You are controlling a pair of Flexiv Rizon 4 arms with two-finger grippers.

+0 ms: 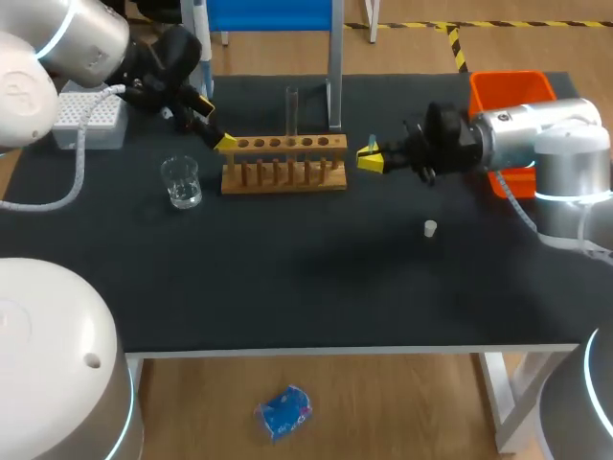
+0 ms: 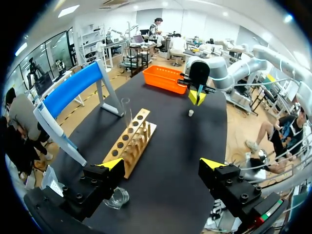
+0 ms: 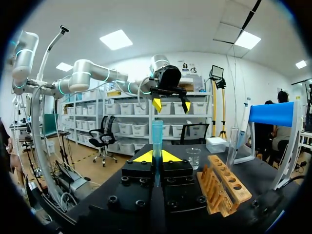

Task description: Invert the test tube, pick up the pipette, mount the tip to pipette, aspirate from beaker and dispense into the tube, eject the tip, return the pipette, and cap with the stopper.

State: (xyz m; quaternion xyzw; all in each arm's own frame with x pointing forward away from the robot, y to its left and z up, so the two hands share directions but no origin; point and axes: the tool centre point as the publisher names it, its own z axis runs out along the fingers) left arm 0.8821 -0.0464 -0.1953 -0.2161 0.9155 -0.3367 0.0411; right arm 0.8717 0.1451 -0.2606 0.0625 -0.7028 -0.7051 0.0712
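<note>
— Test tube first: where does it stand?

— Upright in the wooden rack on the black desk, in a back hole near the middle. Its long axis runs straight up and down, and most of its length is clear above the rack.

— And the fingers?

— One pair is at each end of the rack, with the tube between them. The left fingers hover by the rack's left end, spread wide and holding nothing. In the left wrist view the rack runs away ahead of them and the tube rises well beyond the tips. The right fingers sit just off the rack's right end, pressed together on a slender blue translucent piece that stands up between them. I cannot tell what it is.

— Which arm is nearer?

— Much the same. Only the left is free, though, so I'd judge the tube is its job: come in level from the side, across that vertical axis, above the rack's top.

— Anything close by?

— The beaker stands to the left of the rack's left end. The stopper lies in front of the right arm, well apart from the rack.
</note>
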